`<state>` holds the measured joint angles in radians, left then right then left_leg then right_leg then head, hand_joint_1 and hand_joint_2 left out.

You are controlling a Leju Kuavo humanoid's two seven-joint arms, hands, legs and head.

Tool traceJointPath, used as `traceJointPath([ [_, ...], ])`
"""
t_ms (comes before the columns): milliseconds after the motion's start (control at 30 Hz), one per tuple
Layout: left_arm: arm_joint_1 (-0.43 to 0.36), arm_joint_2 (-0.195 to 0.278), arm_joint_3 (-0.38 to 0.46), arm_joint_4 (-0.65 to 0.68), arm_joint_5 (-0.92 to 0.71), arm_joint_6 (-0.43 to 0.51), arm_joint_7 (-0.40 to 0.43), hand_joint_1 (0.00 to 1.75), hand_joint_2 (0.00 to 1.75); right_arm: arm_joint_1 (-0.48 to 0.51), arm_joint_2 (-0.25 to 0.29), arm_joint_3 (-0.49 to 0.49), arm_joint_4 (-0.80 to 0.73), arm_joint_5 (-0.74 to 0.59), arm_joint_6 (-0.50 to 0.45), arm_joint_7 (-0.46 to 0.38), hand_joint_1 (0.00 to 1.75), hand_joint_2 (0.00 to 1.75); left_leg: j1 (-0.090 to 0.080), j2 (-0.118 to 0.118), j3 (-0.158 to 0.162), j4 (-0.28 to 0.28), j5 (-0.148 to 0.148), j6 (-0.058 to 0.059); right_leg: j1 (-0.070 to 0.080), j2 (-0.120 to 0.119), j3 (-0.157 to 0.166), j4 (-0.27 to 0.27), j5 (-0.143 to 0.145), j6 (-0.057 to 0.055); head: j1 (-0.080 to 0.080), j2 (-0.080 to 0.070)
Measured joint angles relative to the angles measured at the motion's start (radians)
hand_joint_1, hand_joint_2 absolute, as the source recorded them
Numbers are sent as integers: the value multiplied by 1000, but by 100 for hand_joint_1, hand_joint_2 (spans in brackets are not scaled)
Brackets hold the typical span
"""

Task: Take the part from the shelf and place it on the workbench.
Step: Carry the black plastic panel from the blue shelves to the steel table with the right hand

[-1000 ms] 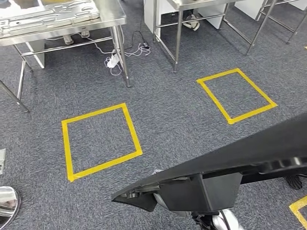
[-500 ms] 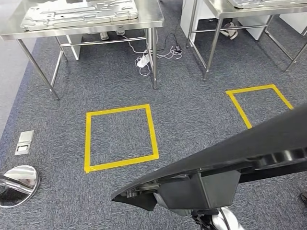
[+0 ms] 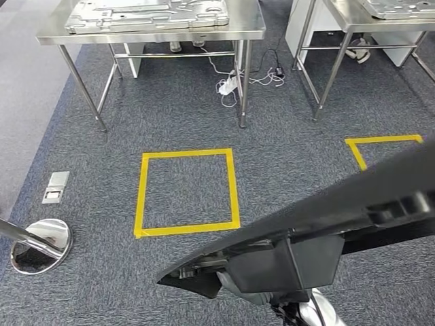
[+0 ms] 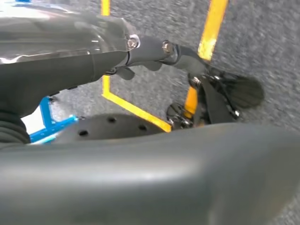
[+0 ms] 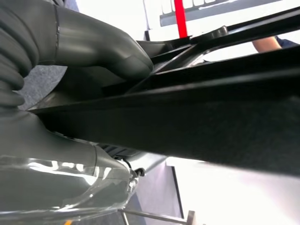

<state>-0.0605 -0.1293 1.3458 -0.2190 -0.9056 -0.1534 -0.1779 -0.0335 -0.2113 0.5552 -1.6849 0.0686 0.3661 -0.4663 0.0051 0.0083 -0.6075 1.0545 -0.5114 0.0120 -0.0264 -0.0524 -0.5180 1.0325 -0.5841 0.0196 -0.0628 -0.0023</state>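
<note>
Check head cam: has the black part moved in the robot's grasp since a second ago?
No. The black part sits at the same spot in the head view; the yellow floor square and steel workbench slid right, so the camera turned.

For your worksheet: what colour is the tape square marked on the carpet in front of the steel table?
Yellow. The tape square shows best in the head view, on grey carpet.

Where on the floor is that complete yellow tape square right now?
In the head view the yellow tape square lies mid-floor on the grey carpet, before the steel workbench, with the black part crossing the picture nearer the robot.
</note>
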Motion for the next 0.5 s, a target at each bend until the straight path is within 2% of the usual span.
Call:
traceJointPath([
  [100,1,-1,5,0,9,-6,-4,0,175,-1,0,0,0,0,0,0,175,175,0,0,2,-4,-1,2,0,0,7,-9,0,-8,1,0],
  [367,-3,-3,23,0,41,-15,-12,0,175,-2,2,0,0,-1,0,0,175,175,-2,0,4,-3,-5,9,-1,1,15,-25,7,12,1,0],
  [500,-3,-3,38,0,59,-25,-11,0,175,-3,6,0,0,-4,0,0,175,175,-2,0,6,-3,-5,9,-1,1,17,-25,7,15,1,0],
])
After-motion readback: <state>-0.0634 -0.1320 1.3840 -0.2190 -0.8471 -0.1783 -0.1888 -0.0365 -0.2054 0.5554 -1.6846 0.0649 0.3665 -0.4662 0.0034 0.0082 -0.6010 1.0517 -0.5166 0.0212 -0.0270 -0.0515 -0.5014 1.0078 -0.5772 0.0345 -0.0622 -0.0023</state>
